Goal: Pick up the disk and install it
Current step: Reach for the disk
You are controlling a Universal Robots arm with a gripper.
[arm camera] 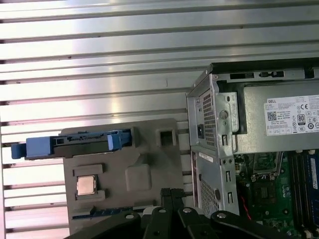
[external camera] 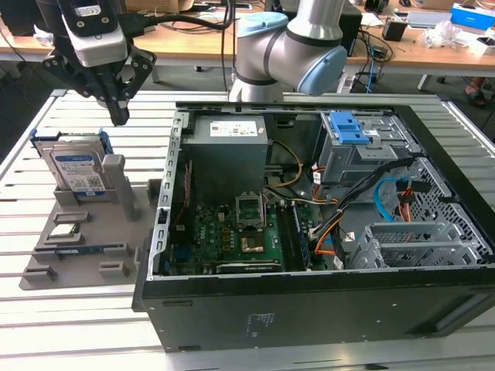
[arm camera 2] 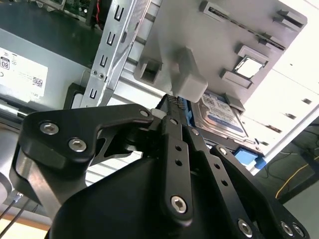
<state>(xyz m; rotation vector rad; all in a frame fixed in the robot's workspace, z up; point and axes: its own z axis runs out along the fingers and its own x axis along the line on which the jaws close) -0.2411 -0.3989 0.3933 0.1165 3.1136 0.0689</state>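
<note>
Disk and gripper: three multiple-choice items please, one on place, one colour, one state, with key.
1. Where is the disk?
A) upright in the grey holder beside the computer case
B) in the case's drive cage
C) on the motherboard
2. Colour of its bracket?
A) red
B) blue
C) green
3. The gripper is:
A) clamped on the disk
B) inside the case
C) above the holder, holding nothing
Key: 1 A, it stands in the holder outside the case; 2 B, blue frame ends show; 3 C, shut, clear of the disk.
</note>
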